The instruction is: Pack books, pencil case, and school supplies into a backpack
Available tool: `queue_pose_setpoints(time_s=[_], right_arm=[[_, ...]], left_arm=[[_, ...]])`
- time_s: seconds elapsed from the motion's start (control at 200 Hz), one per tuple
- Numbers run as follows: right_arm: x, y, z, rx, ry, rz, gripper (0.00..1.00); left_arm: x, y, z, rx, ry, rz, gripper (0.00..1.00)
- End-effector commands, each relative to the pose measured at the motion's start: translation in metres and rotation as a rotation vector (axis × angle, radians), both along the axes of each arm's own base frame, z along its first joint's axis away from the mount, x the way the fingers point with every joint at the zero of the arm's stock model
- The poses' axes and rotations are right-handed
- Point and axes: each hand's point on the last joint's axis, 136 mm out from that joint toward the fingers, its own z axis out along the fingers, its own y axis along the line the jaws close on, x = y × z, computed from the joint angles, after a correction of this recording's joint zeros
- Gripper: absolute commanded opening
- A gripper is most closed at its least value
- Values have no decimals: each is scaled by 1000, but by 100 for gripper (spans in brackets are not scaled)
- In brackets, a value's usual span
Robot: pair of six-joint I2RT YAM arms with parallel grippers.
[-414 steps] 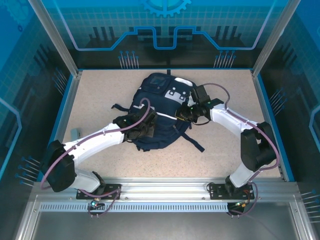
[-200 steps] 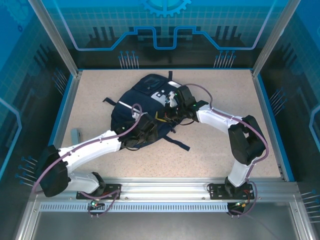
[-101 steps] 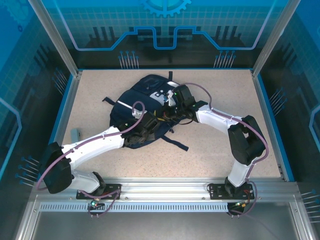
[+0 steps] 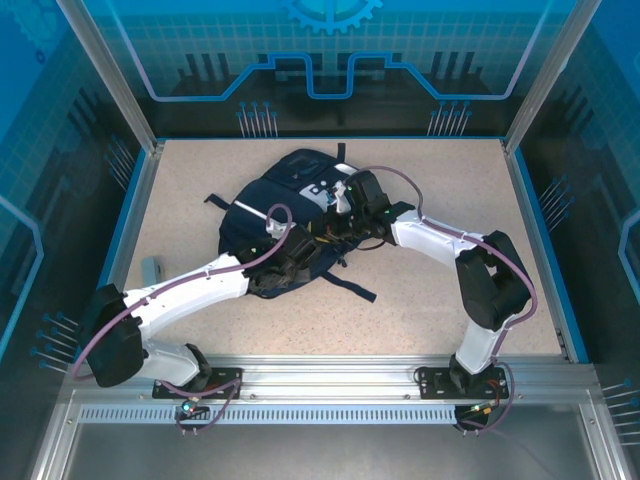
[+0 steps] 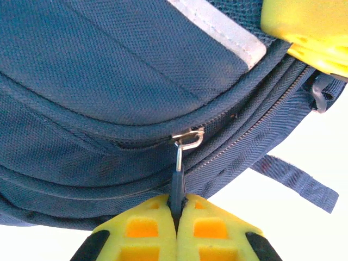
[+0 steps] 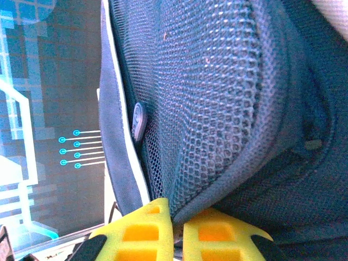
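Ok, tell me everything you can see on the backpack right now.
The backpack is navy woven fabric with a white stripe, a light grey patch, a mesh panel and dark straps. It lies flat in the middle of the table. The left gripper is shut on its zipper pull, and the right gripper pinches fabric at the mesh's edge.

Navy backpack point(image 4: 288, 186) — white-striped, lying flat.
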Motion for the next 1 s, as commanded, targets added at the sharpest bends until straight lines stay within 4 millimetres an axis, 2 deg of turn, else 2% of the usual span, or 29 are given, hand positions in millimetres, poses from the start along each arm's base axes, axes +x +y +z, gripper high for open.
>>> queue_pose_setpoints(time_s=[0.0, 0.105, 0.235, 0.36, 0.56, 0.705, 0.825, 0.99], right_arm=[[-1, -3, 20, -22, -81, 21, 9], [7, -23, 13, -77, -83, -28, 9], [13, -37, 10, -101, -76, -60, 9], [15, -42, 10, -121, -80, -74, 9], [17, -47, 4, -158, -67, -94, 10], [18, -43, 4, -148, -59, -86, 10], [17, -33, 11, -105, -72, -51, 9], [4, -6, 23, -43, -94, 54, 9]], left_arm=[[0, 13, 13, 43, -53, -33, 0], [-6, 20, 13, 30, -71, -63, 0], [-8, 33, 12, -24, -67, -43, 0], [-7, 43, 8, -36, -51, -23, 0], [-8, 44, 8, -30, -40, -53, 0], [-16, 26, 10, -82, -20, -186, 0], [-28, -5, 15, -209, -14, -346, 0], [-12, -16, 25, -253, -86, -342, 0]])
